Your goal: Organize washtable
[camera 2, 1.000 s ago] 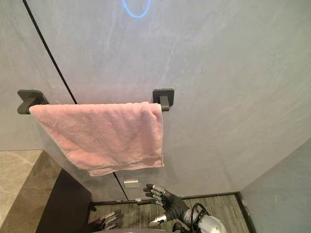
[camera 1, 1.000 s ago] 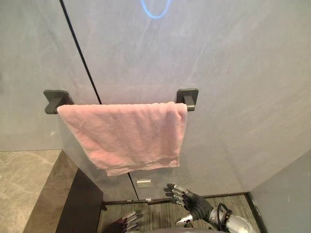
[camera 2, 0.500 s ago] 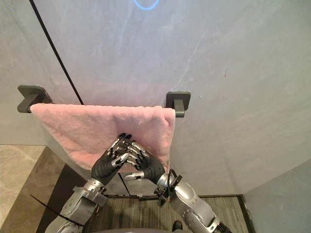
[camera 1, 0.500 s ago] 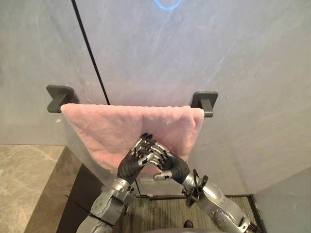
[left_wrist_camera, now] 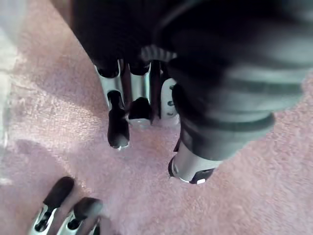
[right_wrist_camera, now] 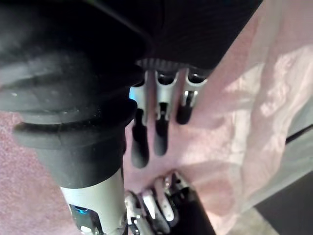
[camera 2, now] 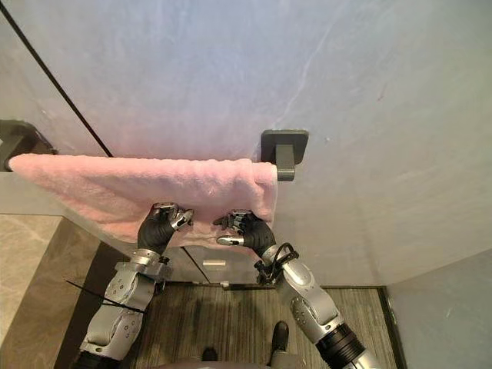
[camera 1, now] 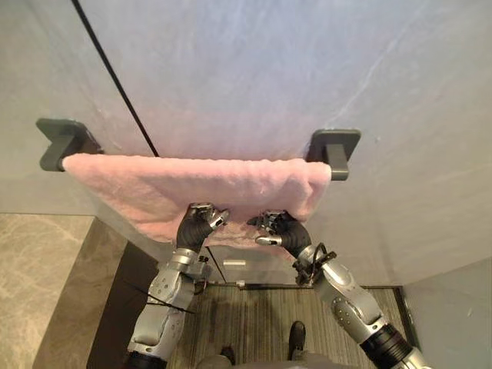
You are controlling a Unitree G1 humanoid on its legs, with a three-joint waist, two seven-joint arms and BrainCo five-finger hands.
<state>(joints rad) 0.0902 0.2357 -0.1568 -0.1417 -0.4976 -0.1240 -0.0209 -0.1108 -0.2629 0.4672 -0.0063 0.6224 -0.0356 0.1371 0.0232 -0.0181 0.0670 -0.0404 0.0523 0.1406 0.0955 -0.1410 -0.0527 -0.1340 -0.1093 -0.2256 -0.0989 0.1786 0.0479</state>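
Observation:
A pink towel (camera 1: 192,181) hangs folded over a dark bar between two dark brackets (camera 1: 334,146) (camera 1: 58,138) on the grey wall. Both hands are raised to its lower edge. My left hand (camera 1: 198,224) lies against the cloth left of centre. A little to the right, my right hand (camera 1: 280,227) rests on the cloth with its fingertips pointing toward the left hand. In the left wrist view, straight fingers (left_wrist_camera: 117,122) press flat on the towel (left_wrist_camera: 58,98) with the thumb apart. In the right wrist view, the fingers (right_wrist_camera: 139,142) likewise lie straight on the towel (right_wrist_camera: 234,88).
A thin black seam (camera 1: 115,77) runs down the wall behind the towel. A beige stone counter (camera 1: 38,292) with a dark side panel (camera 1: 115,307) stands at lower left. Wood-patterned floor (camera 1: 254,323) lies below, and a small metal plate (camera 1: 233,262) sits low on the wall.
The hands rose from below to the towel, met at its middle, and now sit apart at its lower edge. The camera has shifted, so the bar looks nearer.

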